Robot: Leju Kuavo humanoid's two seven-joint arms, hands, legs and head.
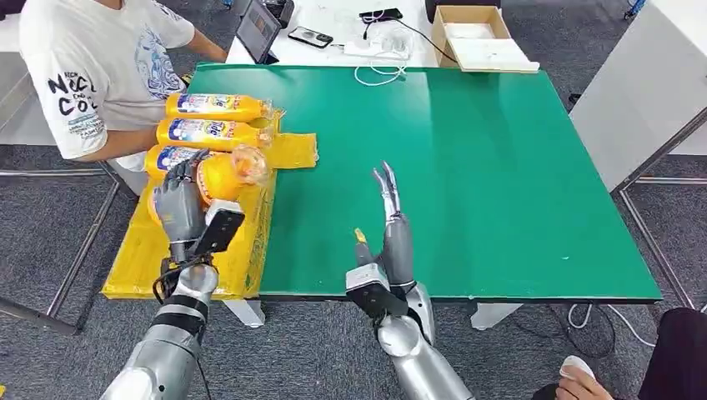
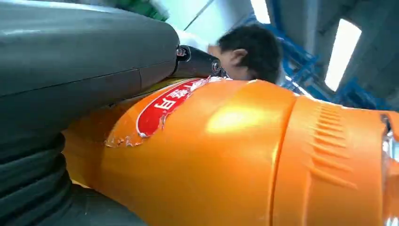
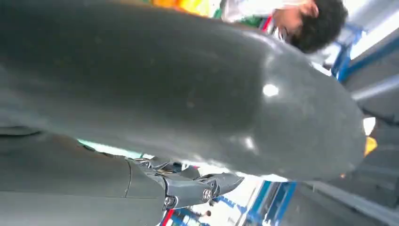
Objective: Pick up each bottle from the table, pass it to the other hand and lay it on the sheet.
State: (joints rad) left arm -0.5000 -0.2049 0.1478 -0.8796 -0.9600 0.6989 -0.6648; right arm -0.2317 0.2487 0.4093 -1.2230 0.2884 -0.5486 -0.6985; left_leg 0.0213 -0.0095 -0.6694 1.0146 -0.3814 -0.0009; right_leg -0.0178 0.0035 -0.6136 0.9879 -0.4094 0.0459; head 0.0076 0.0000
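Note:
My left hand (image 1: 179,202) grips an orange bottle (image 1: 223,172) over the yellow sheet (image 1: 133,250) at the table's left edge; its clear cap points right. In the left wrist view the bottle (image 2: 226,155) with its red label lies under my fingers (image 2: 84,52). Whether it touches the sheet I cannot tell. Beyond it three more bottles lie side by side on the sheet: the far one (image 1: 218,107), the middle one (image 1: 213,133), and the near one (image 1: 167,157), partly hidden by my fingers. My right hand (image 1: 392,225) hovers over the green table (image 1: 500,167), fingers straight and holding nothing; its thumb (image 3: 188,89) is close to that wrist's camera.
A person in a white T-shirt (image 1: 100,67) sits at the far left, close to the sheet. Another person's hand (image 1: 584,382) is at the lower right. Beyond the green table a white table carries a cardboard box (image 1: 475,37), a tablet (image 1: 258,32), a phone (image 1: 310,37) and cables.

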